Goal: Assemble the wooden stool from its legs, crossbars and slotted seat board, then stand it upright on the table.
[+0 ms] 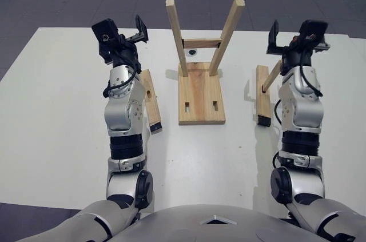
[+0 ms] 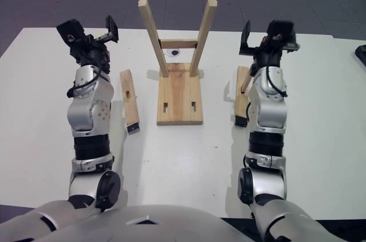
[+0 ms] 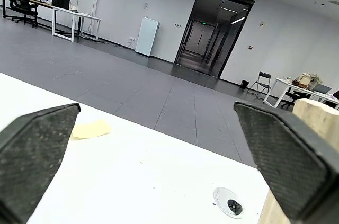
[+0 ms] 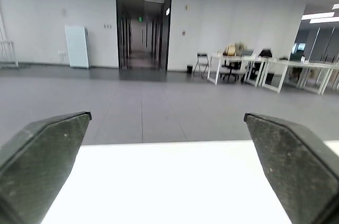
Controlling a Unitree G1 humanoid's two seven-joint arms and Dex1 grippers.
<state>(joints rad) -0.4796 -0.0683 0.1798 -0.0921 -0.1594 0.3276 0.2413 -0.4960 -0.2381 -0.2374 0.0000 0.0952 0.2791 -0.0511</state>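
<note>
head view: the seat board [image 1: 200, 96] lies flat mid-table [image 1: 63, 116]. 2 legs [image 1: 176, 36] stand in the board's far end, leaning apart, joined by 1 crossbar [image 1: 201, 43]. the board's 2 near slots are bare. a loose leg [image 1: 152, 104] lies flat left of the board, just beside the left arm. another leg [image 1: 262, 96] lies right of the board, with a second crossbar [image 1: 272, 76] stuck in it and tilting up toward the right arm. the left claw [image 1: 124, 31] hangs above the table, left of the board's far end, spread and holding nothing. the right claw [image 1: 293, 31] hangs right of the board's far end, also spread and bare. a grommet [image 1: 192, 52] sits just past the board.

left wrist view: 2 dark fingers [image 3: 37, 150] stand wide apart over the white top. a wooden piece [image 3: 318, 121] shows just beside 1 finger. a yellow note [image 3: 91, 128] lies farther off.

right wrist view: both pads [image 4: 288, 160] are spread wide over the table, nothing between them.
</note>
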